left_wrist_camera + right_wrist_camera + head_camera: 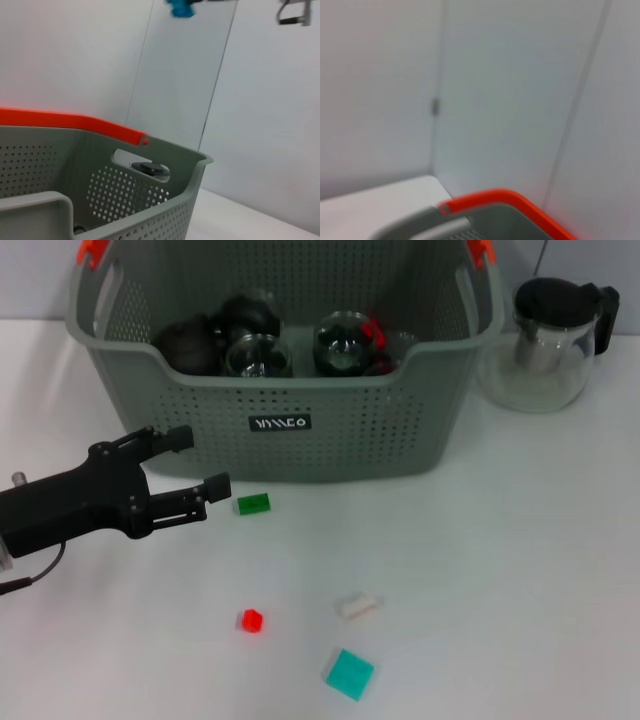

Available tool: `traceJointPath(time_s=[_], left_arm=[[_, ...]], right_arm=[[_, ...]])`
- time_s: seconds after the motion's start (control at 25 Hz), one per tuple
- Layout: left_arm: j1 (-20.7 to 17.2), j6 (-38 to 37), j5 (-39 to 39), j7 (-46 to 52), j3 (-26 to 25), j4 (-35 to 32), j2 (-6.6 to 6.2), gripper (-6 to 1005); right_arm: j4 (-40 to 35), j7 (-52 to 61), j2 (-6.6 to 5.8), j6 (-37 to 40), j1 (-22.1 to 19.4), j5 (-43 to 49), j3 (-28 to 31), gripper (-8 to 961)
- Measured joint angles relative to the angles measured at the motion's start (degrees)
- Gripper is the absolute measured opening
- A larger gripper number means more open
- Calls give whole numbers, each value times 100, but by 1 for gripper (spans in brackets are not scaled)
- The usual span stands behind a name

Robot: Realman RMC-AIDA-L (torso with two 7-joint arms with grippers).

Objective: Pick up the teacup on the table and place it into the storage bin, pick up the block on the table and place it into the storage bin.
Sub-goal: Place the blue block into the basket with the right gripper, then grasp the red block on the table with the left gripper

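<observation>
Left hand (198, 462) hovers just in front of the bin (280, 430), fingers spread and empty, pointing nearly level, well above the height of the green block (252, 504) lying just beside the bin's front wall. Bin already holds dark cups and glassware (258, 335); no teacup is visible on the counter (500, 570). Red block (250, 620), white block (357, 605) and teal block (348, 673) lie farther out from the bin. Teapot (550, 340) stands beside the bin. Right hand is not visible.
</observation>
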State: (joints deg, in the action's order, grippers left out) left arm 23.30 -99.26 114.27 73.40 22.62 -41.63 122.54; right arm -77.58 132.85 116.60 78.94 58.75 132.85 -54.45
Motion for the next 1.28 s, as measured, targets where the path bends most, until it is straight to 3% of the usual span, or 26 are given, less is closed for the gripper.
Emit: traceJointPath(time_s=[0.2,0.36,0.6,0.68,0.84,0.96,1.12,1.28], left_arm=[[14,0,0,21,0,4,-2,917],[-10,-8,0,46,-18,6,-7,919],[-28,-192,-16,226,-85,-25,-46,918],[-19,-280,-19,294,-118,-31,-65,917],[25,-539,24,336,-70,-201,-132,918],[101,-722,195,335,119,-453,-161,919],[276,-751,651,372,637,-846,-165,918],[402,-636,930,678,1335,-1403,-100,917]], right_arm=[[500,-145,1,-456,70,502,-102,510],[351,-294,64,-506,-50,505,-218,525],[-213,-729,185,82,-617,-386,-216,771],[-282,-1045,197,506,-911,-976,-195,931],[-253,-1695,192,1472,-1616,-2021,-181,934],[-204,-1973,227,1888,-2103,-2208,-191,935],[42,-2287,241,2229,-2571,-2195,-154,938],[336,-2257,123,2408,-2828,-2151,-58,938]])
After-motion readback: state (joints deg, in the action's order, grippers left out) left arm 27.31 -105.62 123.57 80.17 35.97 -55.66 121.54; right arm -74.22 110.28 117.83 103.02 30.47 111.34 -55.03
